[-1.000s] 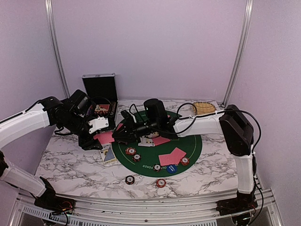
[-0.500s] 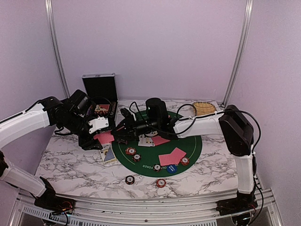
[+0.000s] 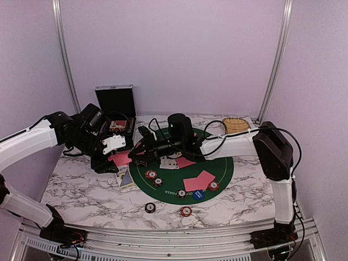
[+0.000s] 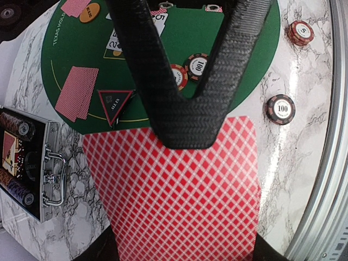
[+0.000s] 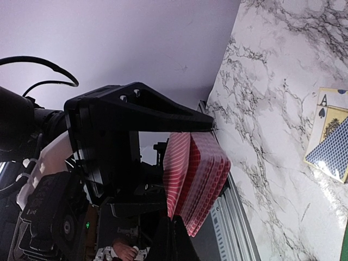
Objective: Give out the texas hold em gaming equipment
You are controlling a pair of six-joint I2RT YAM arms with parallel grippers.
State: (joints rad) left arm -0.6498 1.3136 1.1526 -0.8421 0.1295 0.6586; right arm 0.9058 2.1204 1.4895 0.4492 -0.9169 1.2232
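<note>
My left gripper [image 3: 112, 156] is shut on a stack of pink-red-backed playing cards [image 3: 121, 158] and holds it above the table left of the green mat [image 3: 223, 166]. In the left wrist view the stack [image 4: 179, 201] lies between my fingers. My right gripper [image 3: 139, 158] reaches over to it. In the right wrist view its fingers [image 5: 179, 239] are pinched together on the lower edge of one card [image 5: 176, 174], which splays off the stack [image 5: 204, 179]. Poker chips [image 4: 187, 70], a dark triangular marker [image 4: 115, 101] and an orange button [image 4: 89, 12] lie on the mat.
The open black case [image 3: 115, 111] stands at the back left, the wicker basket [image 3: 236, 125] at the back right. Blue-backed and face-up cards [image 3: 126, 179] lie left of the mat. Two chips [image 3: 149, 207] lie near the front edge. A blue button [image 3: 199, 194] and red cards [image 3: 198, 180] are on the mat.
My right gripper has closed on a card's edge. The left arm has stayed still.
</note>
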